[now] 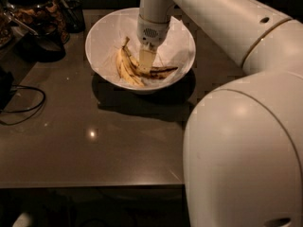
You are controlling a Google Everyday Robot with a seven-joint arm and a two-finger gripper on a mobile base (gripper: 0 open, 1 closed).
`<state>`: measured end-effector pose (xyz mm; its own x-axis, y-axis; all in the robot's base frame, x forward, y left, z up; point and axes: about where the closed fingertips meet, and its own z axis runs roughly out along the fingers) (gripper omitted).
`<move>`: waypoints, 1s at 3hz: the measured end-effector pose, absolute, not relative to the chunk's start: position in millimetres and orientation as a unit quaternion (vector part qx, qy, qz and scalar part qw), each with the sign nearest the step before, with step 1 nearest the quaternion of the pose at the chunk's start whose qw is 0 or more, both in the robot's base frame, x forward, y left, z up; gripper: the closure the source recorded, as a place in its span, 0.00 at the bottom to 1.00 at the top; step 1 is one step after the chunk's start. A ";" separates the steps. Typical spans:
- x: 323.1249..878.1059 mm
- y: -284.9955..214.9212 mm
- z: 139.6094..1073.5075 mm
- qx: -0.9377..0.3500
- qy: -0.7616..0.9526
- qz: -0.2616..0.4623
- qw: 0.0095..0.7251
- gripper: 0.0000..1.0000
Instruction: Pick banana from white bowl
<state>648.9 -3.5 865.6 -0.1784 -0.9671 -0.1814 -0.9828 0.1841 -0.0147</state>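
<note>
Long curved overripe yellow banana (163,71) with heavy brown-black streaks is seen lying in the lower middle of the large round white bowl (102,37), upper centre of the frame. Its long axis is set roughly left to right, with the dark end pointed at the bowl's right wall and the other end hidden under the gripper. The skin is mostly dark, with little yellow seen. A paler yellow banana (124,66) is laid just left of it, stem toward the top of the frame, apparently touching it low down. Crumpled white paper lining (179,34) is seen under both. The two-finger gripper (147,64) is pointed straight down into the bowl, tip at the overripe banana's left part. Whether it is open, closed or clamped on the fruit cannot be told. The white arm (227,18) is extended in from the right, wrist vertical, its bulky shell filling the lower right. The bowl is set on a dark glossy table (94,145).
</note>
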 end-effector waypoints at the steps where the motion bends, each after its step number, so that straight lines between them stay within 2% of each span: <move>1: 649.0 -3.5 865.6 -0.637 0.766 0.053 0.075 0.12; 2: 649.0 -3.4 865.6 -0.637 0.766 0.053 0.075 0.00; 3: 651.7 -2.3 864.7 -0.636 0.766 0.053 0.081 0.00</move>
<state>651.7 -2.3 864.7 -0.1789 -0.9648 -0.1925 -0.9822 0.1865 -0.0217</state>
